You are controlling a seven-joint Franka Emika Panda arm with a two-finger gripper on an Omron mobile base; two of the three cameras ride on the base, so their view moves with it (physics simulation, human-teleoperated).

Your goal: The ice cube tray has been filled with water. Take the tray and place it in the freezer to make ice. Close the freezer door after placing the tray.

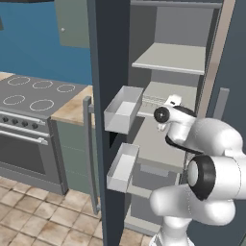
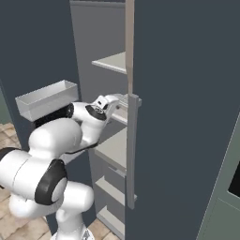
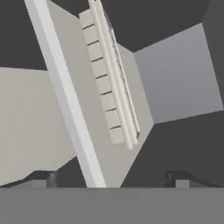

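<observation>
— From the left base view, where is the ice cube tray (image 1: 154, 101)?
— On a middle shelf (image 1: 178, 91) of the freezer (image 1: 166, 29), just beyond the arm's wrist. The freezer door (image 1: 108, 72) stands open.

— And the right base view?
— The tray (image 2: 123, 99) lies on that shelf, partly behind the twin door's handle (image 2: 132, 150).

— Hand view?
— The pincer (image 3: 111, 181) has its tips spread wide and holds nothing. The tray (image 3: 107, 78) lies ahead, apart from them.
</observation>
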